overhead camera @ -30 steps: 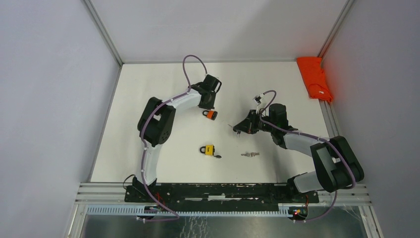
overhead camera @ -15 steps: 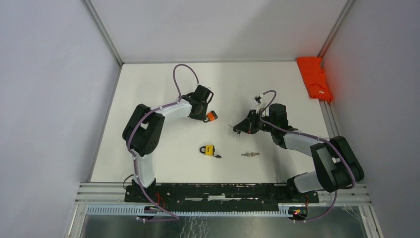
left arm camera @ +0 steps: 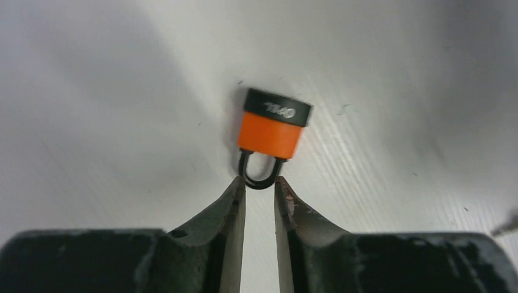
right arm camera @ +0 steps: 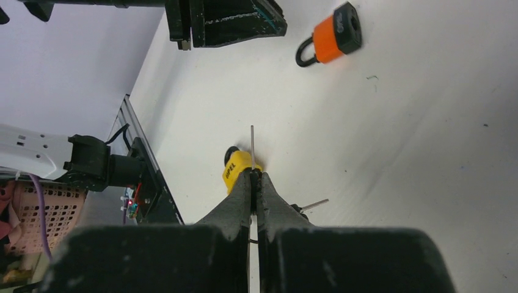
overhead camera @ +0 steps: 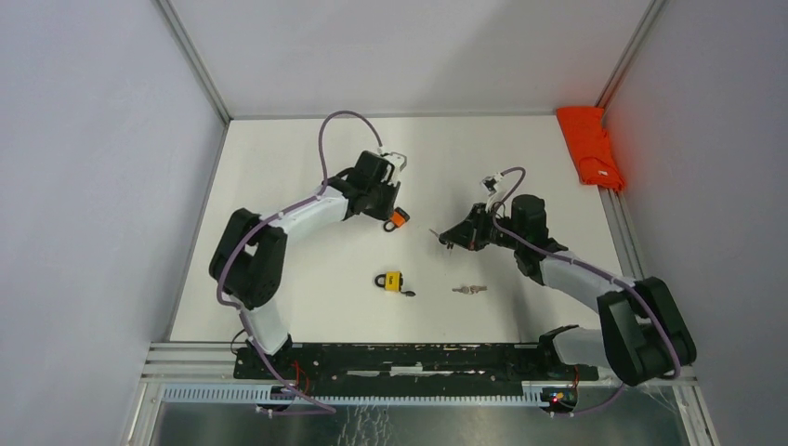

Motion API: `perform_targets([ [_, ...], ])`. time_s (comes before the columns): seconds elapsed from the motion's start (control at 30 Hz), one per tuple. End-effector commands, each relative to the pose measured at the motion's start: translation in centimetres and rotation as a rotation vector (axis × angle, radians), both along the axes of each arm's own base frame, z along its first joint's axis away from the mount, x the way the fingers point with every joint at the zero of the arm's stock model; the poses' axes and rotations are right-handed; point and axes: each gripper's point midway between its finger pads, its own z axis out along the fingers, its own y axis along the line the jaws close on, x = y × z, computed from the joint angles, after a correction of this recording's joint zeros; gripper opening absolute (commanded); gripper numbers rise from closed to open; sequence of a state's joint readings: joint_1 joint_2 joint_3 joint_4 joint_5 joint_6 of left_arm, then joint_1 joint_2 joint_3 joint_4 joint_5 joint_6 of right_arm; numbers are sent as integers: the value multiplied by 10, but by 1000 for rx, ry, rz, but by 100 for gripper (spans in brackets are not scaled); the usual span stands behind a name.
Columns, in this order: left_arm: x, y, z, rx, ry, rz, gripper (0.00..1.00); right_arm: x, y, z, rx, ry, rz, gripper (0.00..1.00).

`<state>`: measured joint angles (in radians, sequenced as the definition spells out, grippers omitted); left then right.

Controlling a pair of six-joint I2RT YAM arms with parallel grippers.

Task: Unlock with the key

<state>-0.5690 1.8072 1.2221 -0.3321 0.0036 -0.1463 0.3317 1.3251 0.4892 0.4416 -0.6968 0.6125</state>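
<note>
Left pincer (left arm camera: 259,182): found partly open, a narrow gap showing between the tips. A second ago it was closed on the orange lock (left arm camera: 270,131), which was lying on the desk (overhead camera: 307,167). The lock is now seen lying on the desk, shackle toward the tips and black base away. The shackle bow sits just at the tips; whether it is touched cannot be told. The lock is judged released.

Right pincer (right arm camera: 255,174): found closed on the key (right arm camera: 252,146), blade projecting forward. It is held to the right of the orange lock and apart from it; its place is little changed over the last second.

Meaning for the task: the lock is no longer braced. It is judged that insertion will need the lock regripped by the body or steadied, since a free lock is likely to be pushed along the desk.

Views compared: the jaw gap and the shackle position are shown only by the left wrist view. The key, seen edge-on as a thin line, is shown clearly only by the right wrist view. Only the top view gives the layout: a yellow lock (overhead camera: 393,280) nearer the bases and loose keys (overhead camera: 470,289) to its right.
</note>
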Motion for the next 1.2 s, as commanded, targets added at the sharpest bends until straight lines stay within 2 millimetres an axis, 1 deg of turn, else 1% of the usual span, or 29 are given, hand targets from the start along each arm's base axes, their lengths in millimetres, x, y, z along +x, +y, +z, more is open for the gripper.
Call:
perform_targets([
  [0.0, 4, -33, 59, -84, -167, -321, 31, 3, -1, 39, 31, -103, -9, 0],
  [0.07, -4, -42, 63, -89, -159, -452, 31, 4, -2, 53, 28, -138, -9, 0],
  [0.17, -6, -40, 51, -26, -101, -540, 32, 4, -3, 70, 25, -178, -13, 0],
  [0.27, 4, -30, 34, 72, -53, -537, 36, 4, -5, 86, 29, -214, -19, 0],
  [0.3, 6, -30, 29, 86, -39, -537, 39, 4, -5, 90, 30, -226, -18, 0],
  [0.37, 6, -34, 26, 75, -21, -558, 43, 3, -6, 95, 29, -235, -19, 0],
  [0.4, 5, -37, 26, 64, -17, -567, 45, 4, -6, 96, 27, -236, -21, 0],
  [0.47, 4, -39, 24, 55, -2, -574, 46, 4, -7, 98, 28, -238, -20, 0],
  [0.57, 2, -33, 16, 81, 23, -561, 47, 5, -7, 98, 28, -237, -21, 0],
  [0.6, 1, -33, 13, 87, 30, -561, 49, 5, -7, 98, 28, -237, -22, 0],
  [0.63, 0, -33, 11, 81, 37, -563, 54, 5, -7, 98, 28, -237, -20, 0],
  [0.7, -2, -36, 8, 64, 49, -571, 56, 5, -7, 99, 33, -240, -18, 0],
  [0.73, -2, -37, 6, 61, 54, -574, 58, 5, -7, 100, 37, -241, -18, 0],
  [0.77, 0, -38, 4, 64, 51, -567, 60, 4, -6, 101, 38, -240, -16, 0],
  [1.03, 7, -35, -19, 106, 88, -544, 61, 4, -9, 100, 34, -245, -20, 0],
  [1.17, 9, -33, -25, 121, 87, -535, 62, 2, -9, 105, 39, -263, -15, 0],
])
